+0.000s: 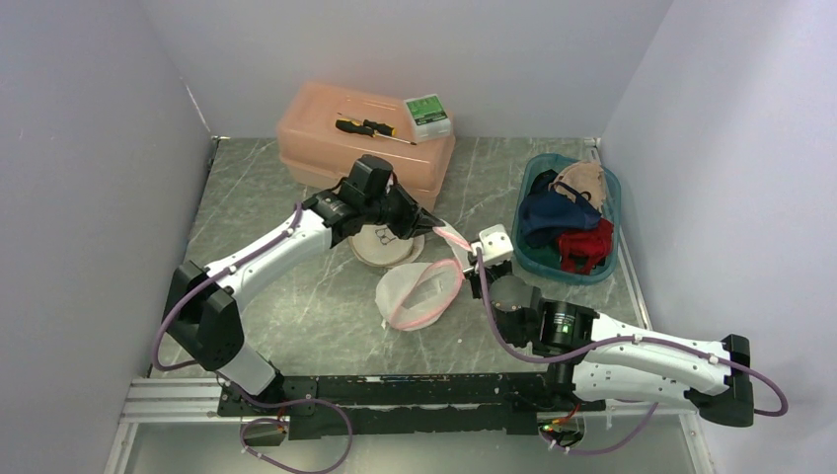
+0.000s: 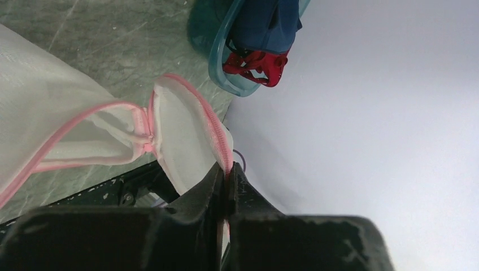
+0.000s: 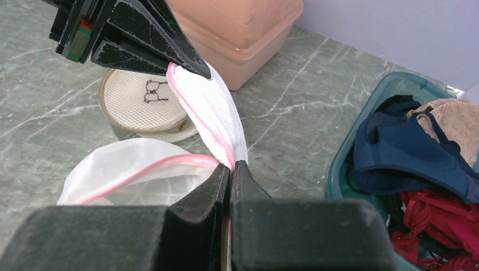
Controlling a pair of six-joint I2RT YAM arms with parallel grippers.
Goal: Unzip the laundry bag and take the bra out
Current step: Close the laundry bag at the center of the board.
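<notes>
Pink zip edge (image 3: 206, 127) of laundry bag (image 1: 410, 296) is clamped by left hand (image 2: 227, 172) & right hand (image 3: 230, 168); rest of bag lies on surface (image 1: 296, 296).

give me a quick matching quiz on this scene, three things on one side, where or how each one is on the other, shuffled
1 bag
2 screwdriver
3 bin

a lies on the pink box
b holds clothes
c pinched by the left tool and the right tool

Pairs: 1-c, 2-a, 3-b
</notes>
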